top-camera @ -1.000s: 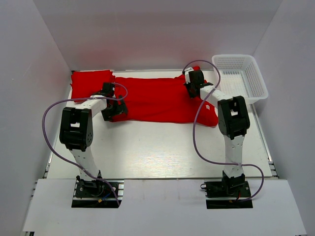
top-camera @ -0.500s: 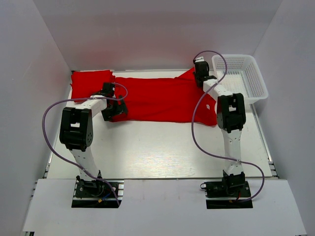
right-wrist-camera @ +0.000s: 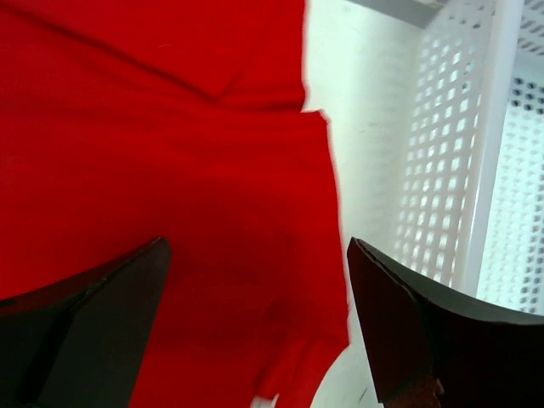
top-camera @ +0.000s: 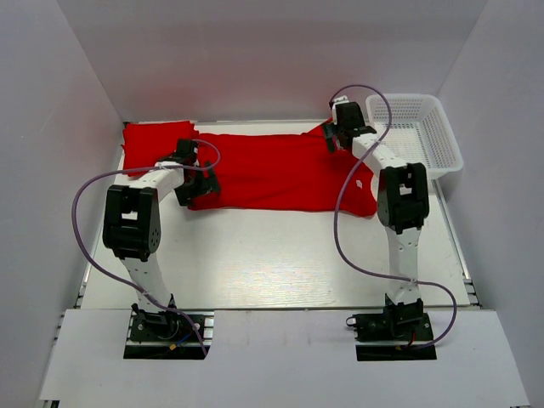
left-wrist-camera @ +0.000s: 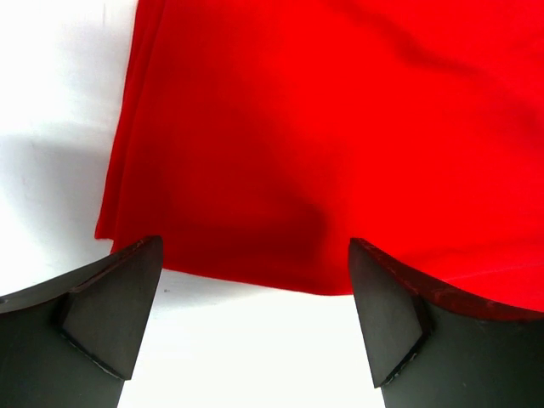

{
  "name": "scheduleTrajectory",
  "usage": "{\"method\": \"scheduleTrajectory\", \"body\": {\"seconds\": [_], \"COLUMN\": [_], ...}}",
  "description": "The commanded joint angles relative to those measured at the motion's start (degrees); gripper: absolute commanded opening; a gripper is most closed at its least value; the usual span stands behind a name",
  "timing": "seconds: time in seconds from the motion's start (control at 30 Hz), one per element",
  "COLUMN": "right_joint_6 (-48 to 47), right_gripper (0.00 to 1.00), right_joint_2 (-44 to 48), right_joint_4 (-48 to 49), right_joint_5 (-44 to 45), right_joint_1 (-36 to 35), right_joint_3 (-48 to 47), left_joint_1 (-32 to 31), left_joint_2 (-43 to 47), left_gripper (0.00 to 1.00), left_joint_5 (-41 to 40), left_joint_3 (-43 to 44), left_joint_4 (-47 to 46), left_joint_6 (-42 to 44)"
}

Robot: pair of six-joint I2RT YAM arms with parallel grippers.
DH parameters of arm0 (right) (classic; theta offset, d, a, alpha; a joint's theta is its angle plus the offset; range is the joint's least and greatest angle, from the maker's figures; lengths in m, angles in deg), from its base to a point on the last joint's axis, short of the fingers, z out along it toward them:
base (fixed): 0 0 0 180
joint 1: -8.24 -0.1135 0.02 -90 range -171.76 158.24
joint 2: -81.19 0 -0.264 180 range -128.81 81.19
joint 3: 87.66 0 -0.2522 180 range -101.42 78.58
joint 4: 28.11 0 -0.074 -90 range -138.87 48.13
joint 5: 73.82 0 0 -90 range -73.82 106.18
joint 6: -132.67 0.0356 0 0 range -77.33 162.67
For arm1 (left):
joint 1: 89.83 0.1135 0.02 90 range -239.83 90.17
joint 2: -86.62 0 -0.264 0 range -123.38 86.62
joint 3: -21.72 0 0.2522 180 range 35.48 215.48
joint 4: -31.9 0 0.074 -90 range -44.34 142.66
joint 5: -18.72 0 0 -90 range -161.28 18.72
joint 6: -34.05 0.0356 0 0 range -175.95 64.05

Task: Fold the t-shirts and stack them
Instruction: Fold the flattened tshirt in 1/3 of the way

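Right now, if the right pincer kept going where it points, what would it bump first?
Most likely the red shirt, near its edge; the open right pincer points down onto it. The basket stands off to one side.

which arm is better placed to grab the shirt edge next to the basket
Right. The right gripper hangs open over the t-shirt edge beside the white basket; the left gripper is open at the shirt's opposite end, away from it.

Left arm (top-camera: 130, 219): elbow raised, wrist angled low; left gripper (left-wrist-camera: 255, 285) fingers spread wide. Right arm (top-camera: 400, 197): stretched far forward; right gripper (right-wrist-camera: 257, 276) fingers spread wide.
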State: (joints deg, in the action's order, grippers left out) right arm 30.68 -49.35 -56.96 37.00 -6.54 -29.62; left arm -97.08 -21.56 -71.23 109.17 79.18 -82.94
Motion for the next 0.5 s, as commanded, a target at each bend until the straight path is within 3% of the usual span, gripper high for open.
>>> {"method": "scheduleTrajectory", "body": {"seconds": [0.0,0.13,0.33,0.47], "right_joint_6": [4.67,9.61,17.34,21.04], "right_gripper": [0.9,0.9,0.9,0.9], "right_joint_2": [9.86,17.75,20.15,20.24], "right_joint_4": [-4.58,-3.11,-1.53,-0.12], "right_joint_5": [-10.96,-18.09,-25.3,-27.94], "right_joint_1": [-0.86,-0.77,-0.42,-0.42], "right_joint_3": [3.6,14.84,25.14,30.93], "left_joint_1": [0.21,-0.31,-0.31,-0.31], "left_joint_2": [3.59,3.59,-1.85,-3.18], "left_gripper": [1.0,1.0,1.0,1.0], "left_joint_5": [1.08,2.75,5.48,7.59], "left_joint_3": [4.26,6.46,8.93,6.03], "left_joint_4": [0.14,-2.31,-4.77,-7.5], "left_joint_6": [1.31,3.25,3.87,3.87]}}
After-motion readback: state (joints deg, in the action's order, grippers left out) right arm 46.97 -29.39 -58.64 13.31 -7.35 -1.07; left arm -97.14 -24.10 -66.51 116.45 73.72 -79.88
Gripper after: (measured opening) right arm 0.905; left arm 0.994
